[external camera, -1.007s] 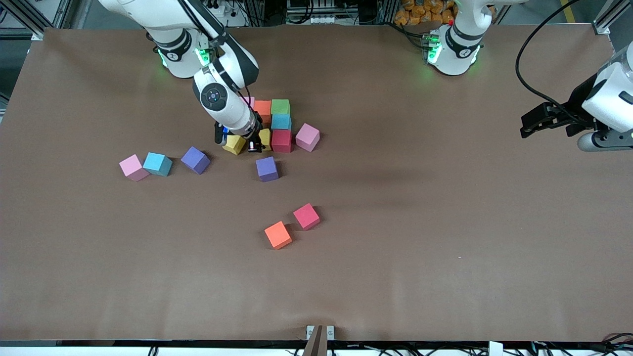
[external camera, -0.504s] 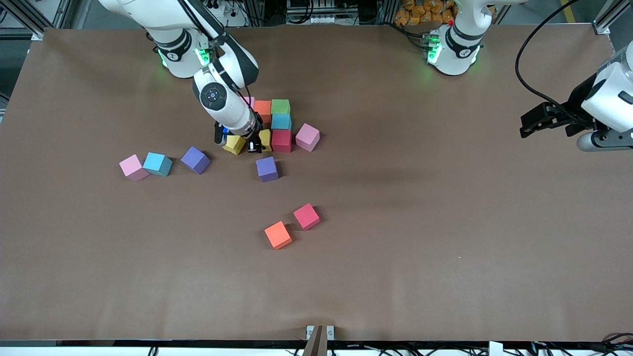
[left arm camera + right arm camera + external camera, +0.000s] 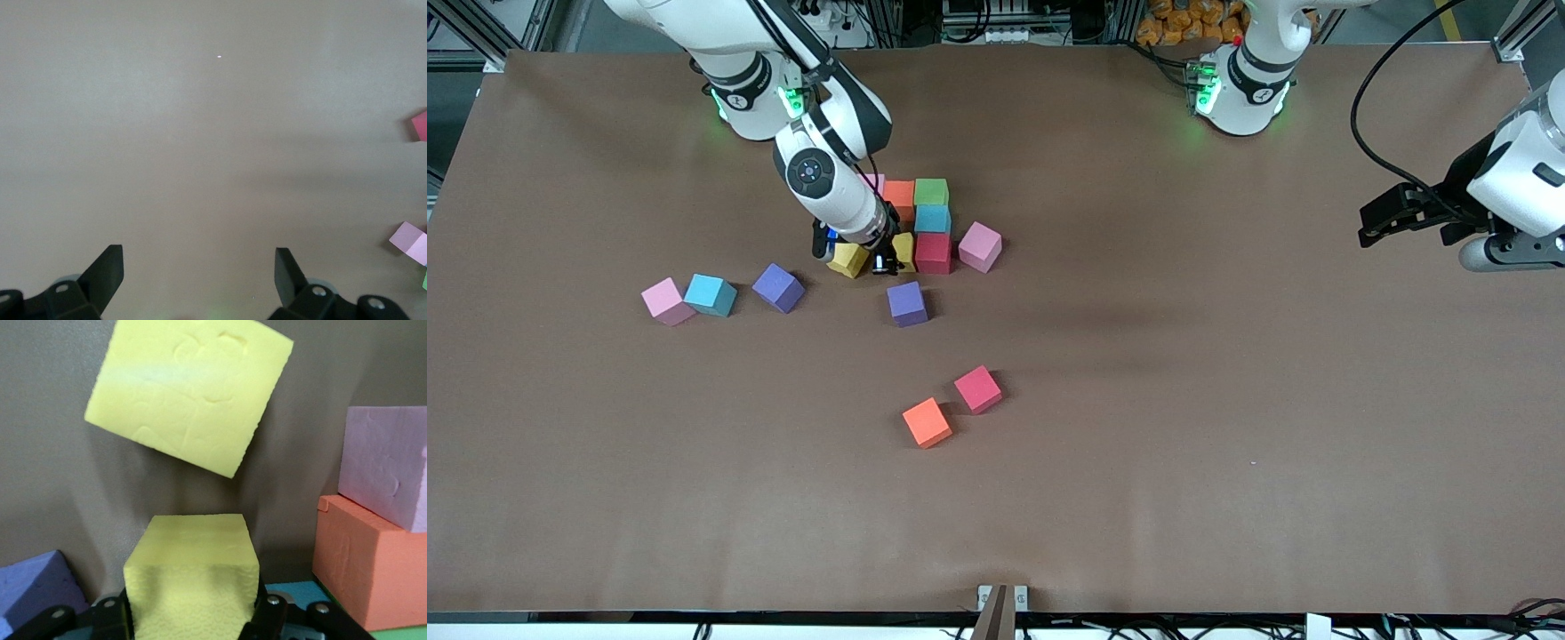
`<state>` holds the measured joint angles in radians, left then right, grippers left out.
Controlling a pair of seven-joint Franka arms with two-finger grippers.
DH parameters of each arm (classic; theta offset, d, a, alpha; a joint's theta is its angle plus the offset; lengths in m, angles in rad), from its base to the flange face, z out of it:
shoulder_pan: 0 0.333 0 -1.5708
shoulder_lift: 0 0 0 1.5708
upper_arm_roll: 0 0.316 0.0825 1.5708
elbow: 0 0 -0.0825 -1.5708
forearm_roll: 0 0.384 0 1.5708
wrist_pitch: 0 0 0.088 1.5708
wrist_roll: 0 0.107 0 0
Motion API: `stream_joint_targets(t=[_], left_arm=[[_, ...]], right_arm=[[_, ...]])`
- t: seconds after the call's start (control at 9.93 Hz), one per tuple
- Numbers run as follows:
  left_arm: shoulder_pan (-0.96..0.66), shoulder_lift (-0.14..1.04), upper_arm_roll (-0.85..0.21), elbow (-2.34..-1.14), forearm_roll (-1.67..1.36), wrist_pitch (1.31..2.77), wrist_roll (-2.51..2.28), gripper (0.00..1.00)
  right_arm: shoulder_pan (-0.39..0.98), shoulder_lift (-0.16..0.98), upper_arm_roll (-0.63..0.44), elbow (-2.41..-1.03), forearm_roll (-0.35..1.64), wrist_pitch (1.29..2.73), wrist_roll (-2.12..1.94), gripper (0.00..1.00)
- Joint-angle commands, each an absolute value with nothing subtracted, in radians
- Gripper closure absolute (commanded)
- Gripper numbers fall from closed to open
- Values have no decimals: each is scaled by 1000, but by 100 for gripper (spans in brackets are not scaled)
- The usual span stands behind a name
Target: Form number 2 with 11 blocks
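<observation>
The right gripper [image 3: 882, 260] stays clamped on a yellow block [image 3: 193, 570] beside the crimson block [image 3: 933, 252]; nothing has shifted, placement pending. The left gripper [image 3: 199, 277] waits, fingers apart, having edged slightly.

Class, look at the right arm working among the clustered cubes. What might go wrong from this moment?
1. The right gripper holds a yellow cube low beside the crimson cube; setting it down may nudge the placed cubes out of line.
2. The other yellow cube lies askew close by, so the fingers may bump it.
3. The left gripper waits over bare table; no risk there.
</observation>
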<state>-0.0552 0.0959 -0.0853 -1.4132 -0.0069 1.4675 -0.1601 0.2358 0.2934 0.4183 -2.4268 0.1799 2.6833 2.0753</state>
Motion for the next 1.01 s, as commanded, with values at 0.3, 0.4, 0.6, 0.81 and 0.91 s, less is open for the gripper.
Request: stream_joint_targets(t=[0.3,0.4,0.6,0.81,0.91], left_arm=[[-52,72,-87,-1431,-21,1470,-164,0],[-52,72,-87,-1431,-21,1470,-164,0],[-52,72,-87,-1431,-21,1470,-164,0],[-54,72,-87,-1431,-21,1470,-166,0],[-54,74,-87,-1430,-25,1470,-161,0]], right_arm=[[226,285,426,-2444,184,2703,2108,0],[224,279,426,-2442,181,2701,2106,0],[221,258,426,-2438,178,2669,2105,0],[216,239,426,-2434,176,2639,2105,0],[216,233,426,-2434,176,2628,2105,0]])
